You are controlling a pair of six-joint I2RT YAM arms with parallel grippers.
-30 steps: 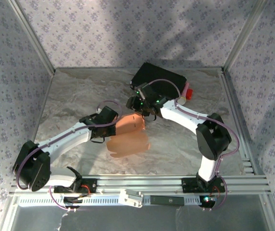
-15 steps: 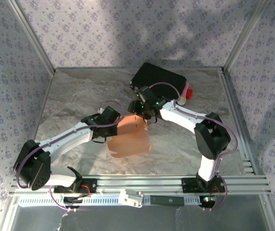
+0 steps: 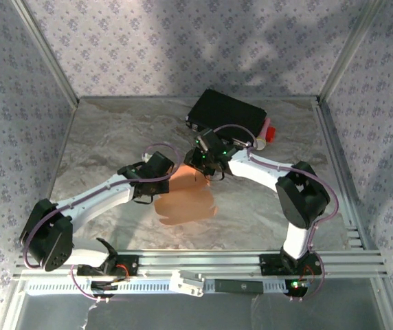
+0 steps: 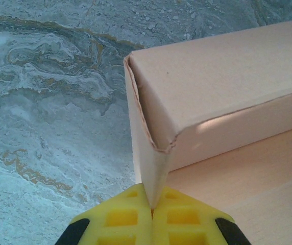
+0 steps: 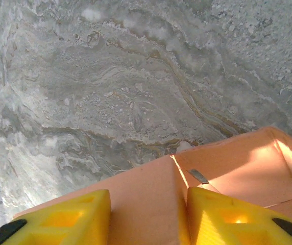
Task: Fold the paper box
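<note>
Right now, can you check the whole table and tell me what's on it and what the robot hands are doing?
Surface: marbled grey table.
Job's things: paper box, partly folded, one wall raised.
Clutter: black case at the back; small red thing beside it.
Grippers: left gripper jaws shut on a box flap; right gripper jaws apart over a box panel.
Cables: cable loops on both arms, no snag seen.
Surroundings: flowered walls, metal rail in front.
</note>
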